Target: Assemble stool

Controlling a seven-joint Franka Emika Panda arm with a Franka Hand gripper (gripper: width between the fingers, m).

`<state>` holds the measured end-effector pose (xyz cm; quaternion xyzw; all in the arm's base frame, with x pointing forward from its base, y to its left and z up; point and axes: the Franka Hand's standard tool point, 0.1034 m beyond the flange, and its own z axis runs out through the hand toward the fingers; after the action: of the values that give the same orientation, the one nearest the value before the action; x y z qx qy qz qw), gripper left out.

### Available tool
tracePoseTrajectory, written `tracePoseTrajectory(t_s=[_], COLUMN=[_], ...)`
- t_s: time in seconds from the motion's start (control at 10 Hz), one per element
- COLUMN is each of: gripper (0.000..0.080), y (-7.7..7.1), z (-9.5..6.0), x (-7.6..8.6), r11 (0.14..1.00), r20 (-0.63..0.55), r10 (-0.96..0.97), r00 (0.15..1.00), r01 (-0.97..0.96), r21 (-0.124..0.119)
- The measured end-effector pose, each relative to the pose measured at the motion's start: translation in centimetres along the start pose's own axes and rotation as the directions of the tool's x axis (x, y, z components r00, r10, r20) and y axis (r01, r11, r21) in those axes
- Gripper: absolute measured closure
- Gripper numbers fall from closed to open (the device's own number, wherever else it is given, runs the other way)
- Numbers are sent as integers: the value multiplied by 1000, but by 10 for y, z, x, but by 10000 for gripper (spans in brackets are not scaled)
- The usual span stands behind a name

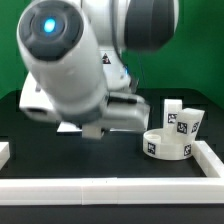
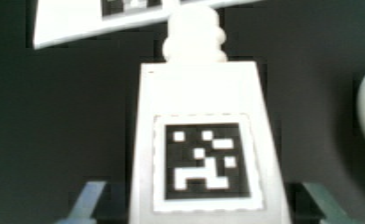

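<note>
Flanking a tagged white leg (image 2: pixel 205 130), the gripper (image 2: pixel 205 205) may be clamping it, cannot tell; seat (image 1: pixel 165 145) at four o'clock, exterior view.

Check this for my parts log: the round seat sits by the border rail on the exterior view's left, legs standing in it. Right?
The exterior view shows the round seat by the border rail on its right, not left, legs standing in it.
</note>
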<state>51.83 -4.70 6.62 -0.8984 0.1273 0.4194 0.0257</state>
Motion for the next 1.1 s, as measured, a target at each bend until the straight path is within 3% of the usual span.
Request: tracePoseTrajectory(t_s=[0.3,0.5,0.7,1.0,1.1], gripper=[462,462,462,462,462], y=[-10,-8,-15,-23,-26], z=[0,-1,-9,-12,-10], x=[-38,-30,-22,-23,-31], r11=[1000,1000,1000,999,998], r20=[-6,-39,-210,-430,-491], r10=[22,25,16,5,3], r00=[1000,999,978,903,871], r01=[-22,-24,-10,17,27], r21=[11,15,30,47,54])
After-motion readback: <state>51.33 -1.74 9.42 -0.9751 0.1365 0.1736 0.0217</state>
